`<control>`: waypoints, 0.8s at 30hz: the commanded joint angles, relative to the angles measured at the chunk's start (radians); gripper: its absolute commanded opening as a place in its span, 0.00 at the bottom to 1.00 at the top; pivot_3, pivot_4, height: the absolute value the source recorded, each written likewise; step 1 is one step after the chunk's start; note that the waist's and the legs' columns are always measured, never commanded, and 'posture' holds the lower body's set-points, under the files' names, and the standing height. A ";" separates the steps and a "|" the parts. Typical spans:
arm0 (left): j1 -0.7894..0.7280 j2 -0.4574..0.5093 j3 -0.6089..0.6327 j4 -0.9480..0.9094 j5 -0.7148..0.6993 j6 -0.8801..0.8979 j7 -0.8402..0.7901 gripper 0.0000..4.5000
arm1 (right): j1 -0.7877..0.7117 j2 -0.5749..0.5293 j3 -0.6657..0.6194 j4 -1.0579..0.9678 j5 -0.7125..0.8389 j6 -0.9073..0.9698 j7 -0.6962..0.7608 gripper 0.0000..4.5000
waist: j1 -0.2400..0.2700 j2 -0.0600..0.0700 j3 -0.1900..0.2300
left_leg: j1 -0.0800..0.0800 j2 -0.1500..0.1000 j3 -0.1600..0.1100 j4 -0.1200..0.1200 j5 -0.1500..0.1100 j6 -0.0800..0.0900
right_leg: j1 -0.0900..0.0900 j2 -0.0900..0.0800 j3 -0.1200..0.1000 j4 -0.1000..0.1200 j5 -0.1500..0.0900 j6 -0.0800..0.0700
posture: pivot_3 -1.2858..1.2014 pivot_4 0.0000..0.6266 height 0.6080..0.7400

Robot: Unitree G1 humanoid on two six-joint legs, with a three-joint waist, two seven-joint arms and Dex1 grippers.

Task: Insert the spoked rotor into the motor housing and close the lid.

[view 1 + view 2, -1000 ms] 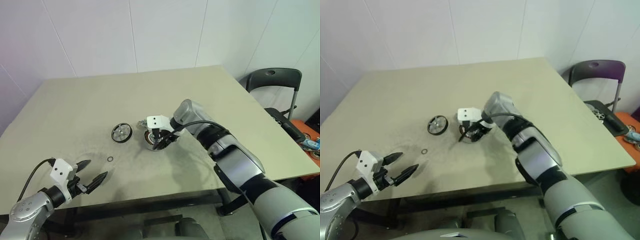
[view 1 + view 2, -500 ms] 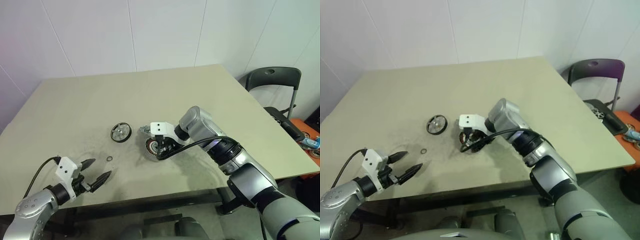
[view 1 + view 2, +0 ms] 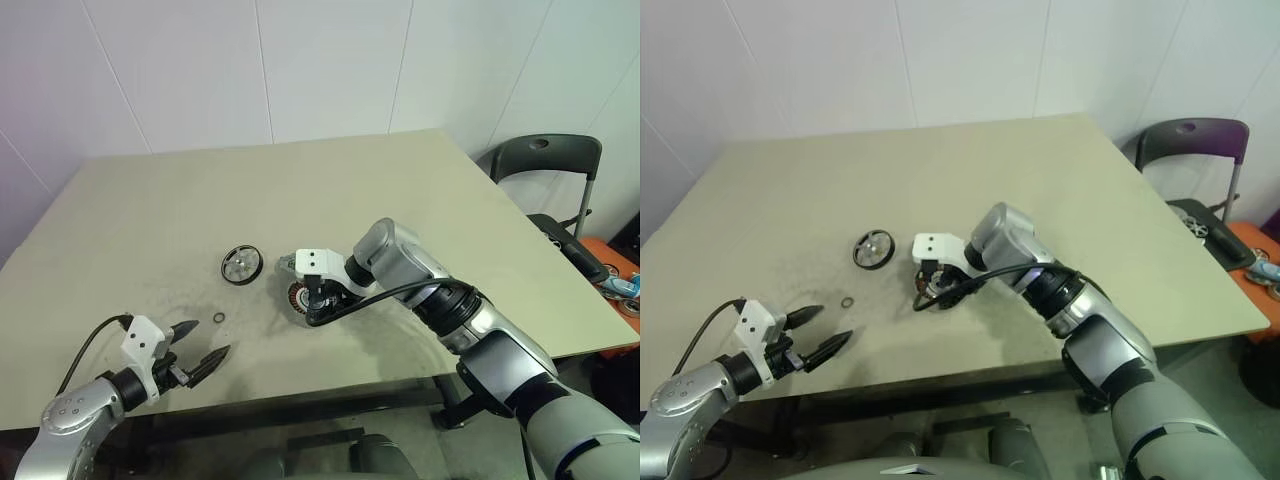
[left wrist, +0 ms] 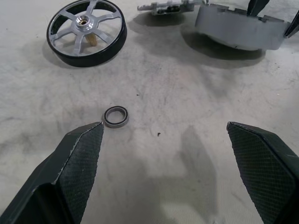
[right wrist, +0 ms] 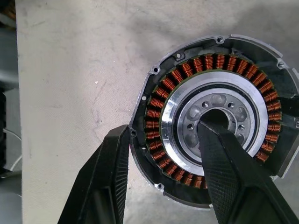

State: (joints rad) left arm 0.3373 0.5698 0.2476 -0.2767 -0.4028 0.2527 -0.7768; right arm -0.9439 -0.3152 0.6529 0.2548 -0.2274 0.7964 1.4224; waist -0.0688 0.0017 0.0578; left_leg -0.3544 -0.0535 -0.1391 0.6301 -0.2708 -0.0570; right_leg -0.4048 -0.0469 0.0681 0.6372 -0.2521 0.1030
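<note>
Right gripper (image 5: 161, 179) pinches the motor housing (image 5: 212, 119) at mid-table, one finger in its hub bore, one outside its rim (stiff, heavy-looking metal; avoid the fragile copper windings), while the left gripper (image 4: 166, 154) hangs spread wide.
</note>
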 commanded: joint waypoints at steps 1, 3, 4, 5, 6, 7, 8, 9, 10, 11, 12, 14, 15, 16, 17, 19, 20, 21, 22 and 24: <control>-0.016 0.001 -0.002 -0.021 0.002 -0.006 0.009 1.00 | -0.003 0.000 0.009 -0.031 0.027 -0.022 -0.006 0.42 | 0.000 0.000 0.000 | 0.000 0.000 0.000 0.000 0.000 0.000 | 0.000 0.000 0.000 0.000 0.000 0.000 | 0.52 0.00 1.00; -0.016 -0.002 -0.003 -0.020 0.002 -0.006 0.014 1.00 | -0.009 -0.004 0.011 -0.029 0.034 -0.023 -0.006 0.50 | 0.000 0.000 0.000 | 0.000 0.000 0.000 0.000 0.000 0.000 | 0.000 0.000 0.000 0.000 0.000 0.000 | 0.52 0.00 1.00; -0.017 -0.003 -0.004 -0.019 0.002 -0.007 0.015 1.00 | -0.012 -0.009 0.014 -0.032 0.036 -0.027 -0.001 0.58 | 0.000 0.000 0.000 | 0.000 0.000 0.000 0.001 0.000 0.000 | 0.000 0.000 0.000 0.001 0.000 0.000 | 0.52 0.00 1.00; -0.017 -0.005 -0.005 -0.019 0.002 -0.007 0.017 1.00 | -0.014 -0.014 0.015 -0.035 0.039 -0.028 0.002 0.64 | 0.000 0.000 0.000 | 0.000 0.000 0.000 0.001 0.000 0.000 | 0.000 0.000 0.000 0.001 0.000 0.000 | 0.52 0.00 1.00; -0.017 -0.005 -0.007 -0.019 0.002 -0.008 0.018 1.00 | -0.015 -0.016 0.015 -0.036 0.041 -0.026 0.002 0.71 | 0.001 0.000 0.000 | 0.000 0.000 0.000 0.001 0.000 0.000 | 0.000 0.000 0.000 0.001 0.000 0.000 | 0.52 0.00 1.00; -0.018 -0.006 -0.009 -0.017 0.002 -0.008 0.017 1.00 | -0.017 -0.020 0.016 -0.039 0.046 -0.023 0.005 0.78 | 0.001 0.000 0.000 | 0.000 0.000 0.000 0.001 0.000 0.000 | 0.000 0.000 0.000 0.001 0.000 0.000 | 0.52 0.00 1.00; -0.018 -0.006 -0.013 -0.015 0.002 -0.009 0.017 1.00 | -0.018 -0.024 0.015 -0.045 0.051 -0.018 0.006 0.85 | 0.001 0.000 0.000 | 0.000 0.000 0.000 0.001 0.000 0.000 | 0.000 0.000 0.000 0.001 0.000 0.000 | 0.52 0.00 1.00; -0.019 -0.006 -0.016 -0.014 0.003 -0.009 0.015 1.00 | -0.019 -0.027 0.014 -0.050 0.056 -0.013 0.005 0.92 | 0.001 0.000 0.000 | 0.000 0.000 0.000 0.001 0.000 0.000 | 0.000 0.000 0.000 0.001 0.000 0.000 | 0.52 0.00 1.00; -0.019 -0.005 -0.018 -0.012 0.002 -0.009 0.014 1.00 | -0.020 -0.030 0.012 -0.056 0.062 -0.007 0.005 0.99 | 0.002 0.000 0.000 | 0.000 0.000 0.000 0.001 0.000 0.000 | 0.000 0.000 0.000 0.001 0.000 0.000 | 0.52 0.00 1.00; -0.022 -0.003 -0.020 -0.011 0.001 -0.008 0.013 1.00 | -0.021 -0.033 0.009 -0.063 0.069 -0.002 0.007 1.00 | 0.002 0.000 0.000 | 0.000 0.000 0.000 0.001 0.000 0.000 | 0.000 0.000 0.000 0.001 0.000 0.000 | 0.52 0.00 1.00; -0.028 -0.001 -0.020 -0.008 -0.001 -0.005 0.013 1.00 | -0.024 -0.036 0.005 -0.072 0.077 0.001 0.009 1.00 | 0.002 0.000 0.000 | 0.000 0.000 0.000 0.001 0.000 0.000 | 0.000 0.000 0.000 0.001 0.000 0.000 | 0.52 0.00 1.00; -0.042 0.006 -0.018 -0.002 -0.006 0.001 0.011 1.00 | -0.033 -0.046 -0.013 -0.094 0.101 0.005 0.017 1.00 | 0.002 0.000 0.000 | 0.000 0.000 0.000 0.001 0.000 0.000 | 0.000 0.000 0.000 0.001 0.000 0.000 | 0.52 0.00 1.00; -0.047 0.008 -0.016 0.000 -0.008 0.004 0.010 1.00 | -0.037 -0.055 -0.025 -0.108 0.115 0.003 0.023 1.00 | 0.002 0.000 0.000 | 0.000 0.000 0.000 0.001 0.000 0.000 | 0.000 0.000 0.000 0.001 0.000 0.000 | 0.52 0.00 1.00; -0.052 0.008 -0.014 0.001 -0.010 0.005 0.010 1.00 | -0.039 -0.063 -0.035 -0.116 0.127 0.002 0.024 1.00 | 0.002 0.000 0.000 | 0.000 0.000 0.000 0.001 0.000 0.000 | 0.000 0.000 0.000 0.001 0.000 0.000 | 0.52 0.00 1.00; -0.057 0.006 -0.011 0.000 -0.014 0.007 0.012 1.00 | -0.043 -0.069 -0.050 -0.117 0.139 -0.002 0.019 1.00 | 0.002 0.000 0.000 | 0.000 0.000 0.000 0.001 0.000 0.000 | 0.000 0.000 0.000 0.001 0.000 0.000 | 0.52 0.00 1.00; -0.067 -0.002 -0.005 -0.003 -0.024 0.012 0.021 1.00 | -0.028 -0.080 -0.125 -0.110 0.186 -0.086 -0.006 1.00 | 0.002 0.000 0.000 | 0.000 0.000 0.000 0.001 0.000 0.000 | 0.000 0.000 0.000 0.001 0.000 0.000 | 0.52 0.00 1.00; -0.070 -0.003 -0.003 -0.004 -0.027 0.014 0.024 1.00 | -0.020 -0.082 -0.154 -0.106 0.206 -0.123 -0.017 1.00 | 0.002 0.000 0.000 | -0.001 0.000 0.000 0.001 0.000 0.000 | 0.000 0.000 0.000 0.001 0.000 0.000 | 0.52 0.00 1.00; -0.071 -0.006 -0.004 -0.004 -0.027 0.014 0.026 1.00 | -0.010 -0.086 -0.185 -0.091 0.223 -0.144 -0.032 1.00 | 0.002 0.000 0.000 | -0.001 0.000 0.000 0.001 0.000 0.000 | 0.000 -0.001 0.000 0.001 0.000 0.000 | 0.52 0.00 1.00; -0.069 -0.008 -0.005 -0.004 -0.025 0.012 0.029 1.00 | 0.008 -0.087 -0.220 -0.077 0.242 -0.189 -0.053 1.00 | 0.002 0.000 0.000 | 0.000 0.000 0.000 0.001 0.000 0.000 | 0.000 -0.001 0.000 0.001 0.000 0.000 | 0.52 0.00 1.00; -0.065 -0.017 -0.005 -0.001 -0.023 0.005 0.037 1.00 | 0.054 -0.081 -0.313 -0.070 0.327 -0.244 -0.046 1.00 | 0.003 -0.002 -0.001 | 0.000 0.000 0.000 0.001 0.000 0.000 | 0.001 0.000 0.000 0.000 0.000 0.000 | 0.52 0.00 1.00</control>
State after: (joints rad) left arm 0.2756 0.5534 0.2202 -0.2685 -0.4181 0.2696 -0.7487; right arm -0.9020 -0.3970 0.4035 0.1836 0.0359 0.5990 1.3786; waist -0.0663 0.0001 0.0568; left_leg -0.3547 -0.0536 -0.1391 0.6309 -0.2708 -0.0570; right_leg -0.4038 -0.0473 0.0676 0.6372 -0.2519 0.1033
